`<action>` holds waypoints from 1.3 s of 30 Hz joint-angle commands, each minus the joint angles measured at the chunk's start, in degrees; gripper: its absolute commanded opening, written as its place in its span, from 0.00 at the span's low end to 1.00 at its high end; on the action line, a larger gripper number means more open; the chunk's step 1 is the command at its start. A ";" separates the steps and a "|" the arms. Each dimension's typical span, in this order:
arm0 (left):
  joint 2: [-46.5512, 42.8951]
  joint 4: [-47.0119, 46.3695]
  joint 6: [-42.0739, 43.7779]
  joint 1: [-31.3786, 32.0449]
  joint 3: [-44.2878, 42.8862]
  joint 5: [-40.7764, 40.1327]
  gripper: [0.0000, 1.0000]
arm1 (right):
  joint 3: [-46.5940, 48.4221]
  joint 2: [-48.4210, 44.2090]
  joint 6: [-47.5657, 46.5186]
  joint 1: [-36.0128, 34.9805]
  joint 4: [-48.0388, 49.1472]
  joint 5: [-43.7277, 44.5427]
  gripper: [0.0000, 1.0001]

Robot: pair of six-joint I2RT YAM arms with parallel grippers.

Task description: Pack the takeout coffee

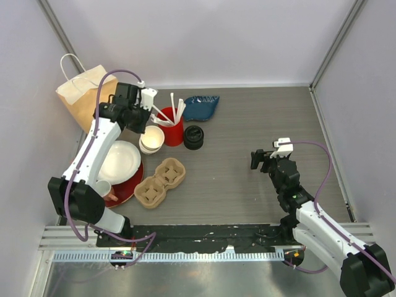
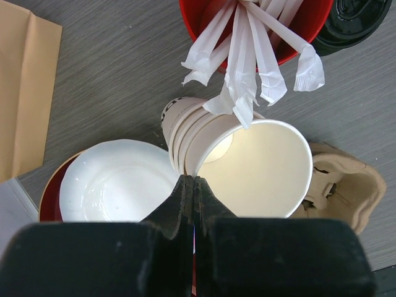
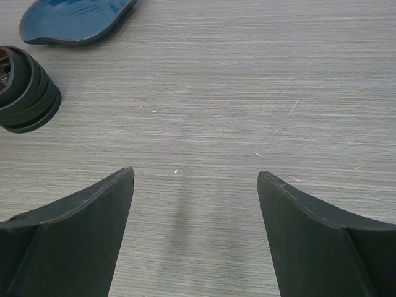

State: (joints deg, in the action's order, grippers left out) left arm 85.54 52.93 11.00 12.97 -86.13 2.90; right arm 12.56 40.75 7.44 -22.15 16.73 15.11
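A nested stack of cream paper cups (image 2: 260,173), mouth open and tilted, is shown at the far left of the counter (image 3: 247,93), between a white plate (image 2: 111,185) and a red cup of white sticks (image 1: 174,131). The left claw (image 2: 190,180) is closed tight at the stack's rim; a pinch cannot be confirmed. Black lids (image 1: 193,137) are stacked just right of the red cup. The right claw (image 3: 195,176) is held wide open and empty.

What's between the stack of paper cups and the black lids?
A red cup of white sticks, between the paper cups and black lids, clearest in the overhead view.
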 commanded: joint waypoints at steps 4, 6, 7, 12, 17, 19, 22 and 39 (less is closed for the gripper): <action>-0.72 0.69 0.24 -1.02 -1.14 4.40 0.00 | 2.91 2.13 5.47 0.00 4.80 -8.77 0.83; -1.25 1.12 0.25 -1.37 -2.90 4.05 0.00 | 5.97 3.45 6.53 -0.26 4.11 -10.27 0.82; -1.42 1.21 0.16 -1.54 -3.69 3.87 0.00 | 7.47 4.15 7.05 -0.43 2.88 -10.37 0.82; -2.22 0.34 1.21 -2.86 -8.53 -0.95 0.00 | 18.46 8.54 4.43 -5.08 -3.71 -9.58 0.80; -1.87 0.95 1.39 -4.09 -11.77 -0.79 0.00 | 22.42 11.10 1.26 -10.89 -4.69 -7.03 0.81; -1.95 2.00 1.39 -4.10 -12.83 -0.44 0.00 | 23.21 11.63 1.78 -11.68 -4.60 -8.16 0.81; -2.74 4.02 1.30 -4.18 -16.77 0.97 0.00 | 24.18 11.54 3.63 -11.69 -4.95 -9.93 0.81; -7.23 15.28 1.92 17.05 -20.40 11.34 0.00 | 32.27 7.06 6.71 -8.09 -22.78 3.16 0.89</action>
State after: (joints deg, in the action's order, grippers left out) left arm 75.75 67.18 13.61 22.11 -107.28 12.93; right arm 41.60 50.09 12.67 -33.45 -0.34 10.09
